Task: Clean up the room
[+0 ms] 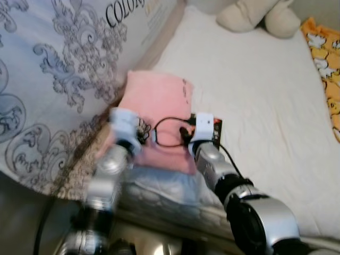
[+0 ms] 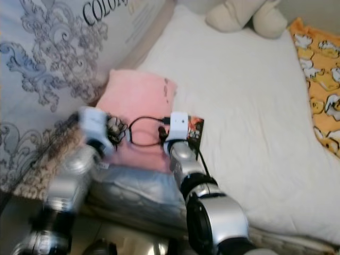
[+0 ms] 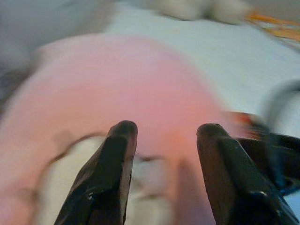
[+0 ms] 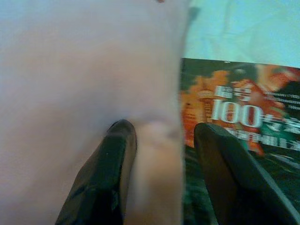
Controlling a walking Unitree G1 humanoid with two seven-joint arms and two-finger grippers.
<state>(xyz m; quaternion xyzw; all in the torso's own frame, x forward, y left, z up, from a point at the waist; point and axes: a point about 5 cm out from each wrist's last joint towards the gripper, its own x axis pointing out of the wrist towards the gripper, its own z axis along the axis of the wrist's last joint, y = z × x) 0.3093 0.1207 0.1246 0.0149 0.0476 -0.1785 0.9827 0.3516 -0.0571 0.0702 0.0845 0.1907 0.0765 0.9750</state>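
Both tools spread wide: left tool [image 3: 161,140] and right tool [image 4: 161,140] over my soft pink fabric pillow [image 1: 159,106], mid-frame on the white bed [image 1: 255,95]. Best pinch its edge, skipping the orange-covered book [image 4: 243,117] beside it.

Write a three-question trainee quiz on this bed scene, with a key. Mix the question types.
1. True or false: the pink pillow lies at the near end of the white mattress, beside the patterned duvet.
2. Multiple choice: what lies right next to the pillow, under the right gripper? A) a remote control B) a book with a red and orange cover C) a slipper
3. Fill in: the left gripper has its jaws ____ as it points at the pillow.

Key
1. True.
2. B, the book, partly tucked against the pillow's edge.
3. Open; a gap shows between the two black fingers.
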